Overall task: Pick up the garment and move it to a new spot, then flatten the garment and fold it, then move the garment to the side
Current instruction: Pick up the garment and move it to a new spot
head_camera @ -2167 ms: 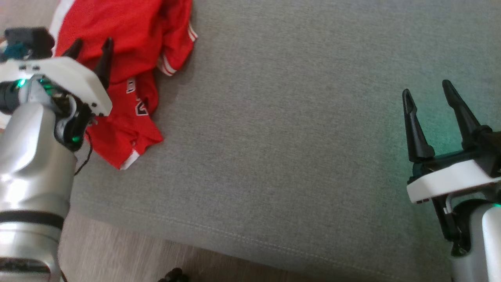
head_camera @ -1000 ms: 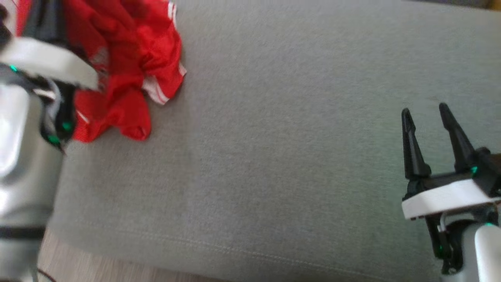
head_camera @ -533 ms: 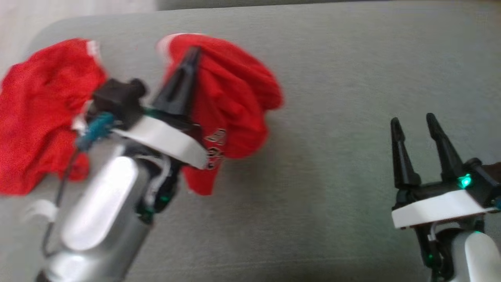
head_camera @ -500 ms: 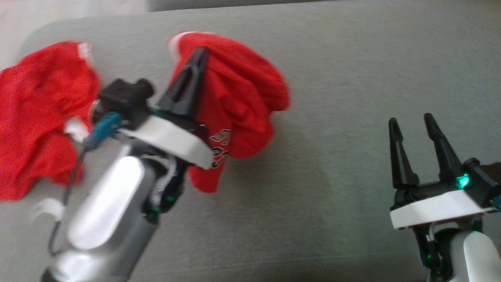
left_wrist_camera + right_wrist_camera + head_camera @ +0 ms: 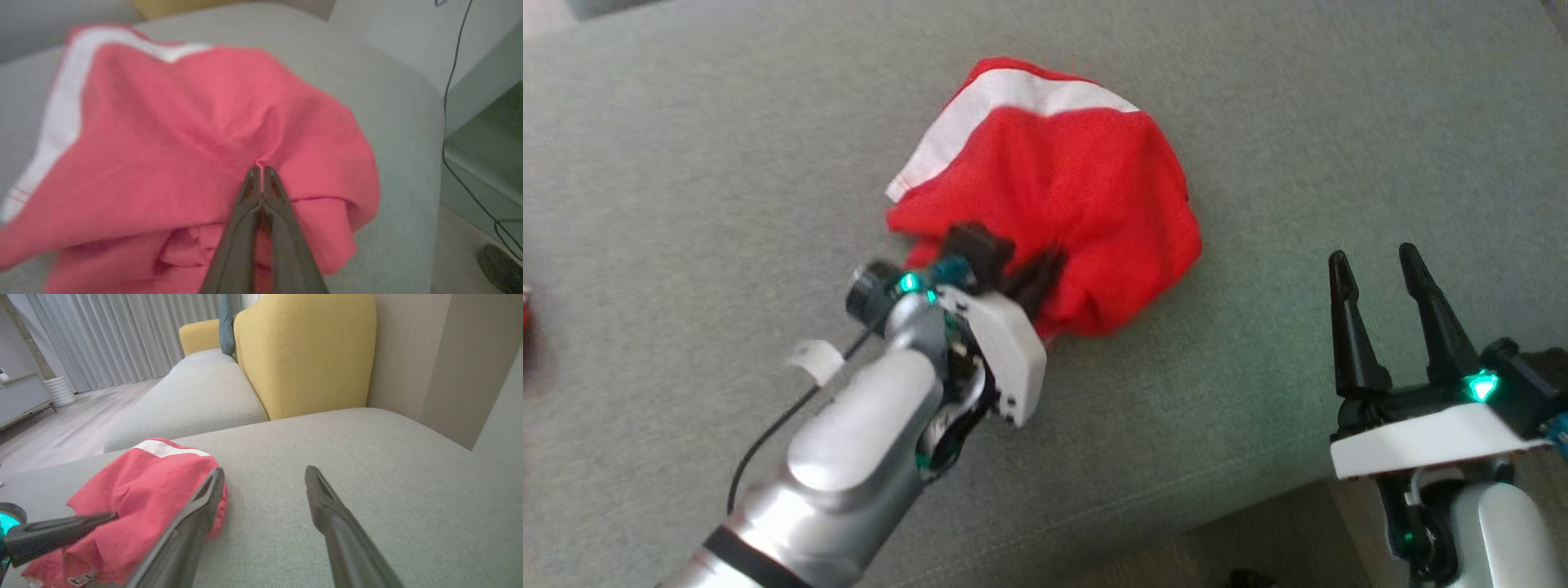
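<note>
Crumpled red mesh garment mounds on woven grey cushion

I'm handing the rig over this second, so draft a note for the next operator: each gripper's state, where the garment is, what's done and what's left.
Left gripper: shut on a fold of the red garment.
Right gripper: open, empty, apart from the cloth.
Garment: crumpled in a heap on the grey cushion, white stripe on its far side.
Done: garment gripped.
Left: set it down at its spot, flatten, fold, move aside.
</note>
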`<state>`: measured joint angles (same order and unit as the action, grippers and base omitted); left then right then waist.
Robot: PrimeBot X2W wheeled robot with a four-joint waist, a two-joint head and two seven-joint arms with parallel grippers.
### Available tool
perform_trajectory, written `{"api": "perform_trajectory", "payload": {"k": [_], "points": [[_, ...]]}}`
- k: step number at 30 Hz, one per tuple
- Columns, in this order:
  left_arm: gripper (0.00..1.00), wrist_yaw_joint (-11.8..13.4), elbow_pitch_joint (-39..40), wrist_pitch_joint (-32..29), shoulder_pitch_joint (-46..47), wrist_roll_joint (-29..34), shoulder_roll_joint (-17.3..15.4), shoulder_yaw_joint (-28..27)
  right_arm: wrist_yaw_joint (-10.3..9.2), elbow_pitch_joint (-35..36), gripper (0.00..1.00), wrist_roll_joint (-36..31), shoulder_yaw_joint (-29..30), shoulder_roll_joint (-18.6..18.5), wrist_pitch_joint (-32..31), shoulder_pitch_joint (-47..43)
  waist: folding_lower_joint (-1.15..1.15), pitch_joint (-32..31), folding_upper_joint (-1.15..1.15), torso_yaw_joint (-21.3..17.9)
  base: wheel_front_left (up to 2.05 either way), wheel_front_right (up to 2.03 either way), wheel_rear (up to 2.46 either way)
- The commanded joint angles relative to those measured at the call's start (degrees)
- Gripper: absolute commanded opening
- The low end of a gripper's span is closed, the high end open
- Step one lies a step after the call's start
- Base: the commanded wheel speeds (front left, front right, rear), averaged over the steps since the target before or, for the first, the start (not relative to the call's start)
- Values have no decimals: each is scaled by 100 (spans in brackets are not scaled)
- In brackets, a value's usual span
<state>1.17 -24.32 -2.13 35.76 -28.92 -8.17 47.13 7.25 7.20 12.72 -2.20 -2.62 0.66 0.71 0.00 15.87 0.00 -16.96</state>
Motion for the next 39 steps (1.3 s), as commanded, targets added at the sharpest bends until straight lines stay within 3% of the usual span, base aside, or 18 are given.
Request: {"api": "perform_trajectory", "payload": {"k": [1, 4, 5, 6, 11, 14, 19, 25, 32, 39], "points": [[0, -94, 11, -80, 144, -4, 2, -64, 24, 161, 100, 43, -116, -26, 79, 238, 0, 186, 0, -126, 0, 0, 0], [0, -255, -153, 24, 129, 56, 47, 108, 24, 98, 100, 42, -74, -26, 116, 249, 0, 192, 0, 4, 0, 0, 0], [10, -281, -143, 167, 135, 102, 56, 136, 24, 85, 100, 36, -59, -26, 120, 258, 0, 176, 0, 78, 0, 0, 0], [100, -292, -126, 300, 122, 140, 57, 155, 24, 76, 100, 15, -51, -26, 119, 267, 0, 151, 0, 156, 0, 0, 0], [100, -177, 257, 1054, -73, 208, -2, 46, 24, 71, 100, -123, -6, -26, 56, 292, 0, -90, 0, 628, 0, 0, 0], [100, 76, 562, 1381, -283, 188, -134, -185, 24, 93, 100, -211, 4, -26, -25, 280, 0, -267, 0, 915, 0, 0, 0], [100, 561, 1025, 1625, -761, 25, -411, -787, 24, 162, 100, -325, 90, -26, -182, 190, 0, -542, 0, 1361, 0, 0, 0], [100, 906, 1364, 1703, -1382, -147, -745, -1563, 24, 214, 100, -384, 186, -26, -336, 66, 0, -795, 0, 1734, 0, 0, 0], [100, 1034, 1824, 1711, -2042, 114, -1060, -2344, 24, 189, 100, -432, 276, -26, -426, -58, 0, -926, 0, 1875, 0, 0, 0], [100, 975, 2083, 1711, -2558, 373, -1199, -2586, 24, 141, 100, -407, 382, -26, -454, -324, 0, -1138, 0, 1838, 0, 0, 0]]}}
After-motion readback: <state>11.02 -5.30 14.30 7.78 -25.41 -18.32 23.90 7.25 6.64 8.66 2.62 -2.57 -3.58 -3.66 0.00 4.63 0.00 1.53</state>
